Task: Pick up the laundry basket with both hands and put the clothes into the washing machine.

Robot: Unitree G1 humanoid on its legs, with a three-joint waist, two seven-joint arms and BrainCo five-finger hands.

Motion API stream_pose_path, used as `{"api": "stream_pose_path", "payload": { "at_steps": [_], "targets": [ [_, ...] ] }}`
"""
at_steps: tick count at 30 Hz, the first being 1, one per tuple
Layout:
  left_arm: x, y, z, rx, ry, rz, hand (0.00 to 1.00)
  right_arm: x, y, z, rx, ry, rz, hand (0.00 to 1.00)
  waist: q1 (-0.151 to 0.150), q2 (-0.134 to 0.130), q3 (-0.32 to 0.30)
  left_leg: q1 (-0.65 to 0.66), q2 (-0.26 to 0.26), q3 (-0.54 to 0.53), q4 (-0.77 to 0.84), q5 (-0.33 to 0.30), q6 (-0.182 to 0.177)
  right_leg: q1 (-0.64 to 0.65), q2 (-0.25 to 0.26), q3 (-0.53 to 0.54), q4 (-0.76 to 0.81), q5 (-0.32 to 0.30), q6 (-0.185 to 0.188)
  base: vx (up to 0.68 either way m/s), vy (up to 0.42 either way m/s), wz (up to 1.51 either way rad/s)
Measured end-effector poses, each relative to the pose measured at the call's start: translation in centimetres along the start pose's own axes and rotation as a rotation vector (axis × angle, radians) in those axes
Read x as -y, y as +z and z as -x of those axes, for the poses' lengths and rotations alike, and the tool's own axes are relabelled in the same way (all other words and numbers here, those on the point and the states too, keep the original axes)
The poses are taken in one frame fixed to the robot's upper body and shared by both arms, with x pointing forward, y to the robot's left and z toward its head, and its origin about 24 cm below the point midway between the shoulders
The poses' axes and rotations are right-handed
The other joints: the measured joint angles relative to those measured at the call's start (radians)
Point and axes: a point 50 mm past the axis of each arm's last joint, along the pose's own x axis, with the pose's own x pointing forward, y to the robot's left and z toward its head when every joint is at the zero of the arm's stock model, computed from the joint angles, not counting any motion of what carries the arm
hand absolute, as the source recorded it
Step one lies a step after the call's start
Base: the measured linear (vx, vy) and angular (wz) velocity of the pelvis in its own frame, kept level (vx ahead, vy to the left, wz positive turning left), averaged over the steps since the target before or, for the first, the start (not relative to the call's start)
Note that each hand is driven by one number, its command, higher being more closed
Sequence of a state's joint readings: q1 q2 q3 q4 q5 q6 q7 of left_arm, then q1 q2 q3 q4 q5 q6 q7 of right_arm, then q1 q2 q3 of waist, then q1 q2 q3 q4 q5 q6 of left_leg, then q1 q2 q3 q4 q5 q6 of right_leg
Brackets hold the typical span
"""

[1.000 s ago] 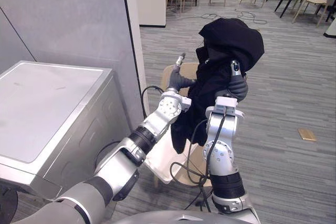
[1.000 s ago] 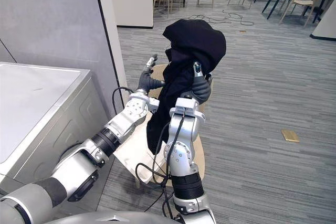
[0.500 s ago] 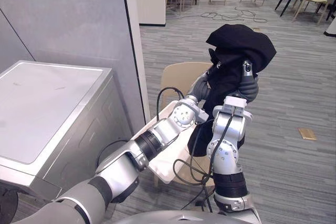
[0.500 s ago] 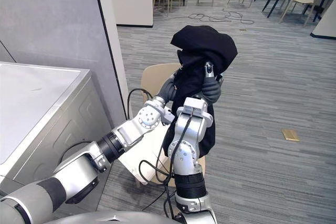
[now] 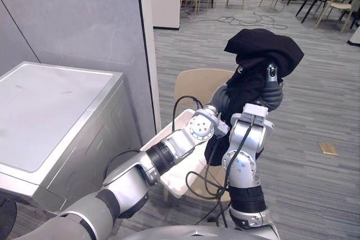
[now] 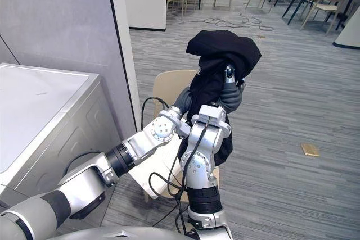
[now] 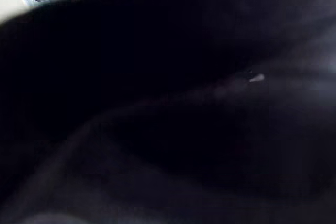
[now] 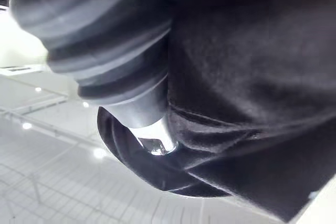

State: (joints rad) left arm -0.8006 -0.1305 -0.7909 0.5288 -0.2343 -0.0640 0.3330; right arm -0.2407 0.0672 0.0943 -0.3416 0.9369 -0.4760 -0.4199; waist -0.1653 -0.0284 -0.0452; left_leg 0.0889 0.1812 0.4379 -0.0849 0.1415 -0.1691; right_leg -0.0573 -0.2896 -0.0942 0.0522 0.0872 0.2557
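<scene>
Black garment (image 5: 260,46) is draped over the raised right hand (image 5: 270,95), up above the chair (image 5: 194,82) and the white laundry basket (image 5: 179,175). Left hand (image 5: 220,98) is buried in the cloth right beside it. The right's fingers are clamped, but the left's are hidden, so can't tell if they're clamped. Washing machine (image 5: 56,116) sits off to the left.

**A:** How's the light on your end?

**B:** Even and bright from overhead in my head views, with a soft sheen on the washing machine (image 5: 50,111) lid and soft shadows on the floor (image 5: 315,99). Left wrist view's nearly black against the black garment (image 7: 184,129). Right wrist view blows out at the ceiling lights (image 8: 97,153).
</scene>
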Motion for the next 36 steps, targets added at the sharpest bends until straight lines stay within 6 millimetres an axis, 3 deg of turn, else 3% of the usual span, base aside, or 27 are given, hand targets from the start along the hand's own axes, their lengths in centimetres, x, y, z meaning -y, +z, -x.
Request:
{"api": "stream_pose_path", "payload": {
  "at_steps": [5,6,11,13,14,18,20,21,23,25,26,30,36],
  "targets": [
    [0.0,0.0,0.0,-0.004,0.0,0.019,1.0,0.0,0.0,0.0,-0.001,0.003,0.0,1.0,0.003,-0.003,0.0,0.001,0.0,-0.002,0.0,0.0,0.0,0.002,0.0,-0.001,-0.001,0.0,0.0,0.0,0.0,0.0],
    [0.0,0.0,0.0,-0.004,0.0,0.02,1.0,0.0,0.0,0.0,-0.001,0.004,0.0,0.0,0.002,-0.003,0.0,0.001,0.0,-0.002,0.0,0.0,0.0,0.002,0.0,-0.001,-0.001,0.0,0.0,0.0,0.0,0.0],
    [0.0,0.0,0.0,-0.006,-0.006,0.03,1.0,-0.1,0.2,0.0,-0.01,0.017,0.02,0.0,0.005,-0.004,0.0,-0.001,0.0,-0.003,0.0,0.0,0.0,0.002,0.0,-0.002,-0.001,0.0,0.0,0.0,0.0,0.0],
    [-0.1,0.1,-0.1,-0.009,-0.022,0.055,1.0,0.4,1.5,0.9,-0.065,0.097,0.125,0.0,0.021,-0.006,0.001,-0.002,0.0,-0.004,0.0,0.0,0.0,0.002,0.0,-0.003,-0.001,-0.001,0.001,0.0,0.0,0.0],
    [-1.4,0.3,-0.4,-0.007,0.029,0.083,1.0,0.7,1.8,1.3,-0.121,0.175,0.19,0.0,0.025,-0.007,0.002,-0.001,0.0,-0.003,0.0,0.0,0.0,0.001,0.001,-0.001,0.001,-0.001,0.001,0.0,0.0,0.0],
    [-1.8,0.3,-0.4,-0.006,0.047,0.091,1.0,0.8,2.0,1.3,-0.133,0.183,0.21,0.0,0.026,-0.007,0.002,-0.002,0.0,-0.001,0.0,-0.001,-0.001,-0.003,0.001,0.001,0.002,-0.001,0.0,0.0,0.0,-0.02],
    [-3.7,0.4,-0.6,-0.007,0.1,0.116,1.0,1.8,3.2,2.0,-0.126,0.144,0.254,0.0,0.04,-0.007,0.002,-0.007,0.003,0.006,0.0,-0.001,-0.001,-0.015,0.005,0.01,0.005,0.0,-0.003,0.0,0.0,-0.07],
    [-6.1,0.7,-0.6,0.006,0.191,0.174,1.0,3.2,5.5,2.8,-0.091,0.096,0.325,0.0,0.052,-0.006,0.001,-0.012,0.006,0.002,0.0,0.0,-0.002,-0.016,0.009,0.006,0.003,0.007,-0.012,0.0,0.0,0.0],
    [-15.7,2.1,3.6,0.167,0.559,0.23,1.0,6.6,11.2,4.6,0.014,-0.066,0.517,0.0,0.017,0.003,0.0,-0.014,0.011,0.001,0.0,0.0,-0.003,-0.015,0.013,0.003,-0.001,0.01,-0.017,0.0,0.0,0.0],
    [-20.2,2.1,6.9,0.214,0.721,0.155,1.0,7.6,13.8,5.6,0.072,-0.13,0.604,0.0,0.004,0.001,0.0,-0.009,0.011,0.006,0.0,-0.005,-0.006,-0.013,0.014,0.007,-0.005,0.009,-0.016,0.0,0.0,-0.06],
    [-21.2,2.0,7.9,0.218,0.763,0.144,1.0,7.9,14.3,5.9,0.075,-0.144,0.624,0.0,0.005,-0.007,0.0,-0.007,0.01,0.007,0.0,-0.008,-0.009,-0.013,0.014,0.009,-0.005,0.007,-0.014,0.0,0.0,-0.04],
    [-20.0,0.2,10.0,0.191,0.803,0.208,1.0,9.3,13.8,6.2,0.029,-0.181,0.62,0.0,0.026,-0.026,-0.008,-0.004,0.01,0.005,0.0,-0.014,-0.011,-0.013,0.013,0.006,-0.007,-0.005,-0.023,-0.01,-0.002,0.01],
    [-18.7,-1.7,11.8,0.138,0.82,0.243,1.0,11.2,15.3,6.9,0.069,-0.284,0.671,0.0,0.021,-0.009,-0.013,-0.005,0.01,0.003,0.0,-0.013,-0.014,-0.013,0.013,0.004,-0.006,-0.007,-0.025,0.0,-0.001,0.01]
  ]
}}
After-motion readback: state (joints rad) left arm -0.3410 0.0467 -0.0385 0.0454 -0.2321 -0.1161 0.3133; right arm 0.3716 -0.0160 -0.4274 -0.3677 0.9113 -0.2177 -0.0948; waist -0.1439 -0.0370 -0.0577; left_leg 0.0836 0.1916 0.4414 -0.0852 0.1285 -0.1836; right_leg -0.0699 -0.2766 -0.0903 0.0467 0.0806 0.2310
